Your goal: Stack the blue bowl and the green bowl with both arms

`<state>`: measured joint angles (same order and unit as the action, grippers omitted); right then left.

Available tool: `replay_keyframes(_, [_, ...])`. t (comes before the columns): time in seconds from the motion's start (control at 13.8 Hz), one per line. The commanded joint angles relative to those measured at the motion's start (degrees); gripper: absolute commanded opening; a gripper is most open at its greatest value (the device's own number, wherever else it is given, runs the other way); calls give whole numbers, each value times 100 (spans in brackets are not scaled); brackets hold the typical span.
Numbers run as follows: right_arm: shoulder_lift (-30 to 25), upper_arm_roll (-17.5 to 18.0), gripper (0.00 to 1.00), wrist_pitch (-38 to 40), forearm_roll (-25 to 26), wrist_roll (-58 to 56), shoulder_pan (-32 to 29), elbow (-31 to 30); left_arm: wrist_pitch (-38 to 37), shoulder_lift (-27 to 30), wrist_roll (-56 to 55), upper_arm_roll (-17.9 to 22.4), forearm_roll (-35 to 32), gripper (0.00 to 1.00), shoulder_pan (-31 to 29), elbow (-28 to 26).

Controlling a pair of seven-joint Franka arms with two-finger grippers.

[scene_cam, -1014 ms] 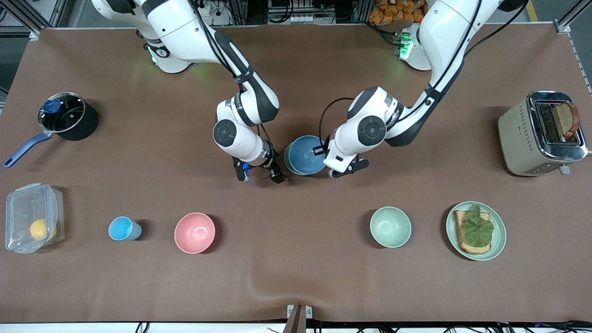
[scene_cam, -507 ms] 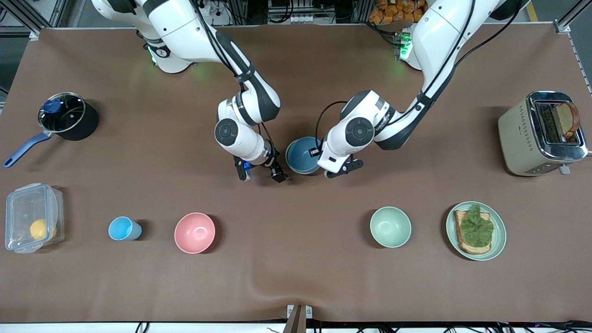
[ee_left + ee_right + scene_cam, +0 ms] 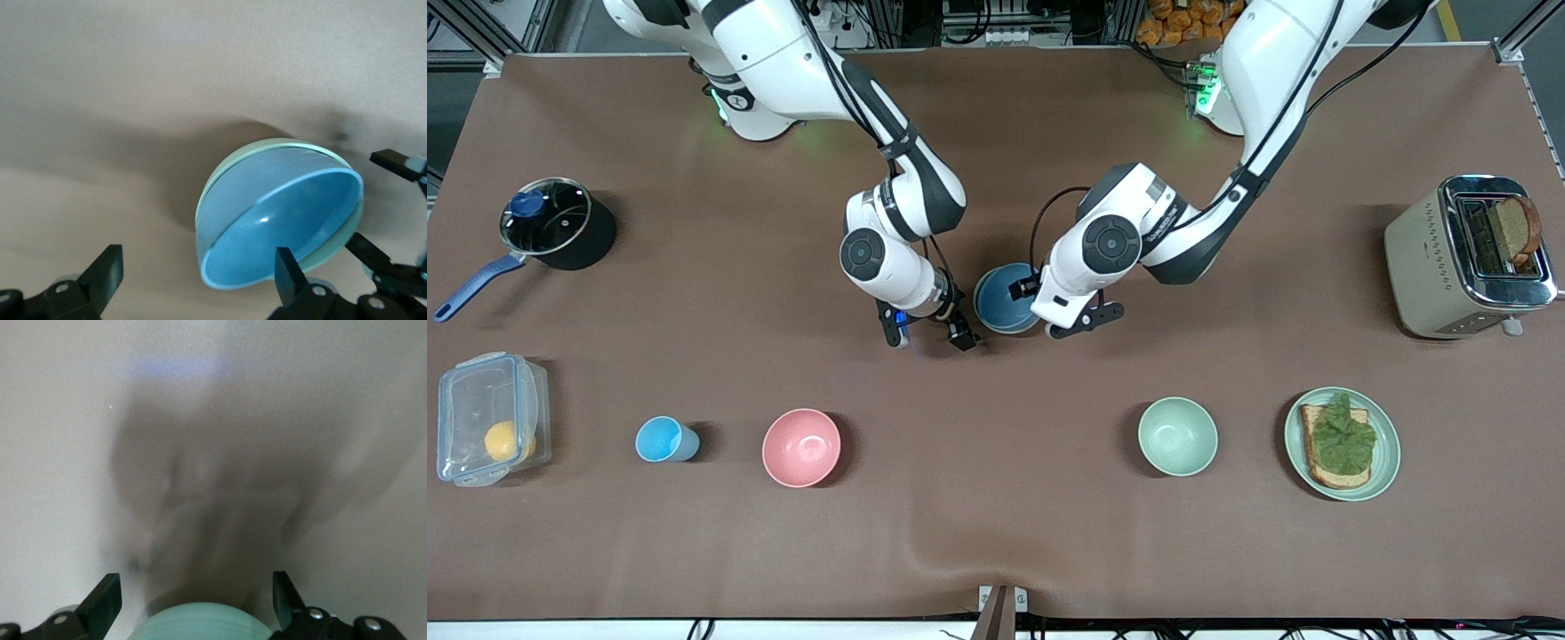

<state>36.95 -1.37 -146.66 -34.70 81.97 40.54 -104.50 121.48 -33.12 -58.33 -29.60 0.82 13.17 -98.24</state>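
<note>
Left arm has shifted toward the right arm's end; its gripper (image 3: 1069, 313) hangs spread beside the round matte blue bowl (image 3: 1000, 302), nested in the sage-green bowl (image 3: 280, 144) mid-table. Right gripper (image 3: 925, 331), fingers apart, holds nothing.

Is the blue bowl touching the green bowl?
Touching. The left wrist view shows the blue bowl nested inside the green bowl, whose pale rim wraps closely around it with no gap.
</note>
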Motion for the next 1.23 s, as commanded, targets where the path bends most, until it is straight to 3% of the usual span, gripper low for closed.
replay_keyframes(0.0, [-160, -38, 100, 320, -46, -190, -37, -9, -737, 148, -170, 15, -179, 100, -59, 496])
replay_keyframes(0.29, [-732, -502, 100, 2042, 77, -709, -231, -18, -1126, 551, -47, 86, -871, 100, -542, 762])
replay_keyframes(0.51, [-1171, -854, 100, 3158, 1146, -753, -248, -9, -1152, 754, 373, 86, -1382, 100, -981, 832])
replay_keyframes(0.65, [-1400, -1040, 100, 3686, 1439, -997, -362, 9, -1231, 981, 865, 86, -1392, 100, -1245, 859])
replay_keyframes(0.94, [-1804, -1434, 100, 4531, 1623, -1964, -617, 26, -1906, 1158, 1674, 86, -1392, 100, -1650, 1622])
replay_keyframes(1.16, [-2155, -1874, 100, 4997, 1862, -2447, -644, 114, -2102, 1359, 2053, 85, -1392, 100, -1940, 1667])
